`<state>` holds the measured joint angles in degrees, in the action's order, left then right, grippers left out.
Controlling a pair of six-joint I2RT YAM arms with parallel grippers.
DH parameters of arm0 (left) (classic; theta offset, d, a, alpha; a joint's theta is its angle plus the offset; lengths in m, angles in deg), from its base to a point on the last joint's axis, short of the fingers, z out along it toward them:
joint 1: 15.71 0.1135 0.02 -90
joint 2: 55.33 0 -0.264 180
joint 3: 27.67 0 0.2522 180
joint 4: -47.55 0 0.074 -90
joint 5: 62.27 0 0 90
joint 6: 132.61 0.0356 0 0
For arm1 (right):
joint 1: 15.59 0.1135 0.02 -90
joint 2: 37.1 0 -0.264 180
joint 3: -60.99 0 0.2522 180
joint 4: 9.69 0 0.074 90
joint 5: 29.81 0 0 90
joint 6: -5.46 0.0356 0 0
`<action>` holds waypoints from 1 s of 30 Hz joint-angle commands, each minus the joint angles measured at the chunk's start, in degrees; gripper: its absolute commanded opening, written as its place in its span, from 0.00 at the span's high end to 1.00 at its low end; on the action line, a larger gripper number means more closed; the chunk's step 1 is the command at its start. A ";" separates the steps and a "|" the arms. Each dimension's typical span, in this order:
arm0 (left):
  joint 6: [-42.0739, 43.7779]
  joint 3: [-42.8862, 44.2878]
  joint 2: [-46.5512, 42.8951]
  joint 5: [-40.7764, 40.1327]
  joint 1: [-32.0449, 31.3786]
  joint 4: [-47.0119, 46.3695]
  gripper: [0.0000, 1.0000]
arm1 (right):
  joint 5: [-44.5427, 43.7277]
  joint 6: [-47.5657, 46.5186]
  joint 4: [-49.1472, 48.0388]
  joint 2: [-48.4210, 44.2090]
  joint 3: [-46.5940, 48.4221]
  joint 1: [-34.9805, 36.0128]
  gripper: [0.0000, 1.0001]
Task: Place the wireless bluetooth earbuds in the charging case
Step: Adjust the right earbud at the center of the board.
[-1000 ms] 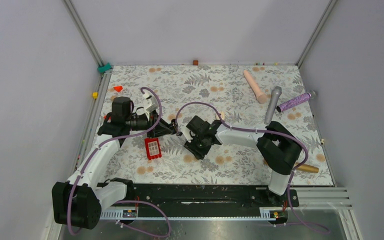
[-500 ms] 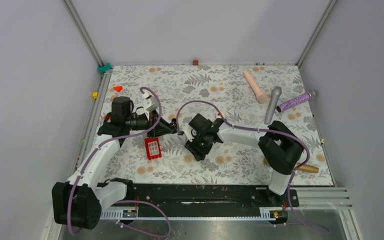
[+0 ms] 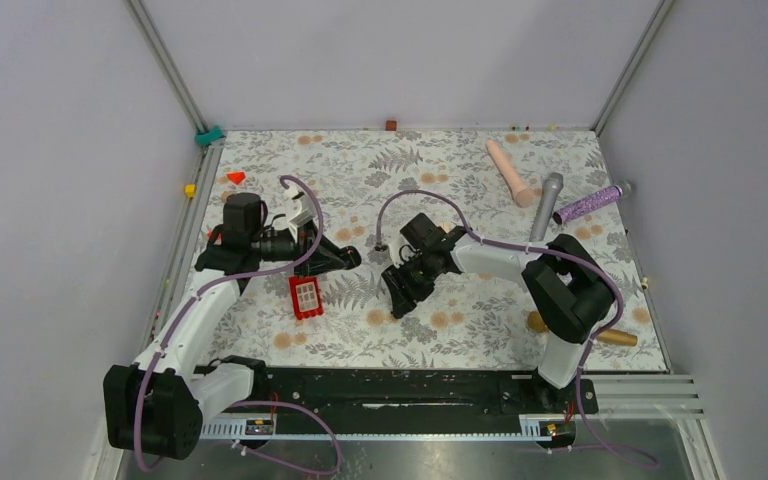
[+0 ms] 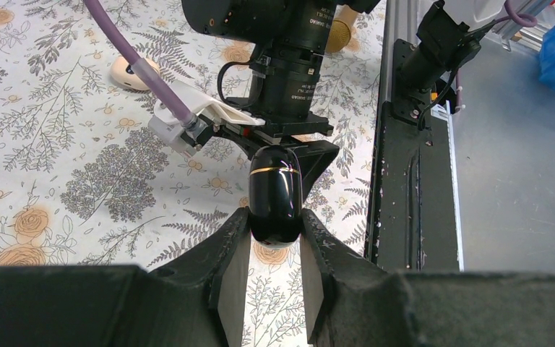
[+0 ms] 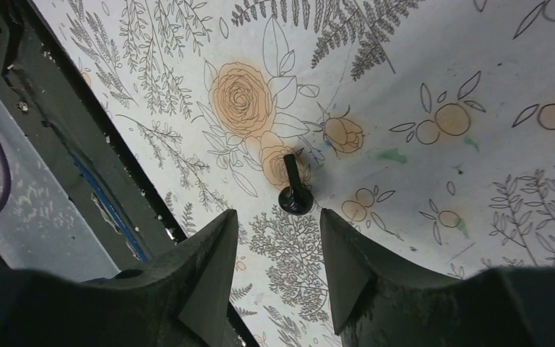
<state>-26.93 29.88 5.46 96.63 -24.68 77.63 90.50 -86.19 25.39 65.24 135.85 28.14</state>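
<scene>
Right of the left gripper (image 4: 274, 231) clamping the charging case (image 4: 275, 191), the right gripper (image 5: 278, 224) hangs parted, empty, over an earbud (image 5: 294, 195) that may skid aside under off-centre jaws.

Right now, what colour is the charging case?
Glossy black charging case with a gold band; left wrist view.

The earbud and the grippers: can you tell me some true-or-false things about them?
1. The left gripper holds a shiny black charging case. True.
2. The right gripper is squeezing the earbud. False: this gripper is open, and the earbud lies untouched just past its tips.
3. The earbud lies on the flowery mat. True.
4. The red block is inside the right gripper. False: it lies on the mat near the left gripper.
</scene>
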 commanded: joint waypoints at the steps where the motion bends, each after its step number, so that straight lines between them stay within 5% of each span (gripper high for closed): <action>1: 1.73 2.34 -1.23 2.98 0.47 -1.11 1.00 | 4.18 3.21 -1.17 0.58 -0.89 0.00 0.48; 10: 1.57 2.27 0.45 2.83 0.37 -1.12 1.00 | 1.94 -1.48 -1.72 -8.92 -0.52 0.09 0.48; 19: 0.90 2.55 3.50 3.43 -0.42 -1.16 1.00 | 2.26 -7.21 -6.19 -23.98 -1.50 0.13 0.37; 30: 1.32 1.76 4.56 6.53 -1.74 -1.30 1.00 | -2.30 5.10 -15.14 -19.42 5.46 0.27 0.09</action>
<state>-26.38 30.25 9.75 98.88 -25.86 78.03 90.61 -86.51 14.95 42.43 137.03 28.18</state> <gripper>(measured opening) 0.283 0.866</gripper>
